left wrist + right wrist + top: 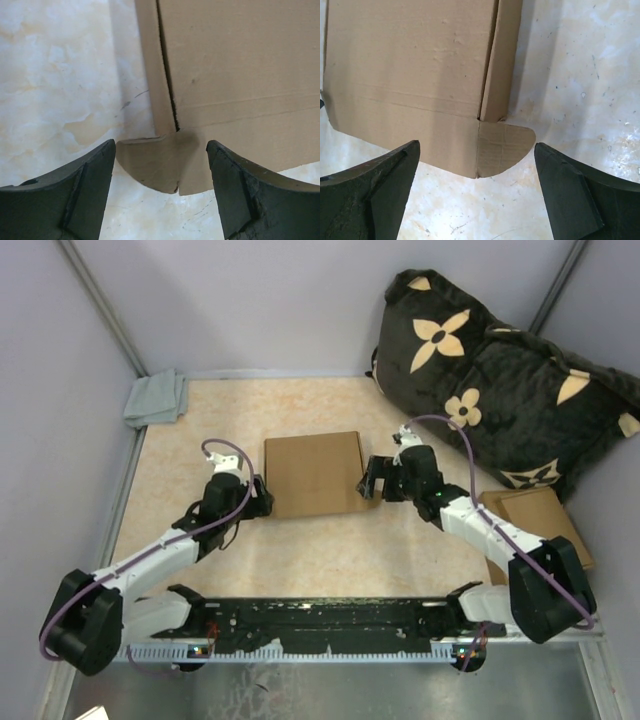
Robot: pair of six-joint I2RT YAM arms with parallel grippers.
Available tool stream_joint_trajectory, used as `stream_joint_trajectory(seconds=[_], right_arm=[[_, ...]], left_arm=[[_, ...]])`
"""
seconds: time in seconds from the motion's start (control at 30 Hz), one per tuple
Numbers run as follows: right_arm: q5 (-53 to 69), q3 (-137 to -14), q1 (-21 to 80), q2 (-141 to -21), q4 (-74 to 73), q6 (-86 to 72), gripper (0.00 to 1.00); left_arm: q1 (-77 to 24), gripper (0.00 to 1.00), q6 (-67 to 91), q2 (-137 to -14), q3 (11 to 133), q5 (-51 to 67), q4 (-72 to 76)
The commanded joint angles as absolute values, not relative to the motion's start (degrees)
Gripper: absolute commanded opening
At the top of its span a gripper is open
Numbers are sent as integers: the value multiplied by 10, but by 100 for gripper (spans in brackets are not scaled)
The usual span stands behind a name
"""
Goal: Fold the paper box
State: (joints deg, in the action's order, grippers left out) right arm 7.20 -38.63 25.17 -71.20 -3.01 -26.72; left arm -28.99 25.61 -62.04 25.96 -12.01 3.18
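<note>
The plain brown cardboard paper box (313,474) is unprinted, the stone-look worktop (330,560) is cream marbled with pale orange, the plush cushion (500,380) is black with tan flower shapes, the folded cloth (157,398) is grey-green, and the cardboard pile (545,510) is brown.

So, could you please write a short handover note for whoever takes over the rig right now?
Box: mid-table, between the two grippers. A cardboard pile sits by the right arm.
Left gripper: open, empty, its fingers either side of the near-left rounded tab.
Right gripper: open, empty, its fingers either side of the near-right tab.
Done: the main panels look folded over.
Left: both tabs stick out untucked; tucking them in is probably next.
</note>
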Motion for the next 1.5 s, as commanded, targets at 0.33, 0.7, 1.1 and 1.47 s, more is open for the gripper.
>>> stream_joint_trajectory(seconds=[0.33, 0.7, 1.1, 1.47], right_arm=[[49, -462, 322, -794, -57, -224, 88], [53, -444, 326, -790, -62, -227, 85], [70, -439, 327, -781, -64, -225, 82], [99, -433, 326, -774, -71, -223, 80]], left_arm=[[-291, 80, 245, -680, 303, -37, 28], [-292, 79, 244, -658, 300, -24, -21], [-295, 79, 268, -621, 302, -6, -69], [-298, 79, 265, -667, 309, 5, -62]])
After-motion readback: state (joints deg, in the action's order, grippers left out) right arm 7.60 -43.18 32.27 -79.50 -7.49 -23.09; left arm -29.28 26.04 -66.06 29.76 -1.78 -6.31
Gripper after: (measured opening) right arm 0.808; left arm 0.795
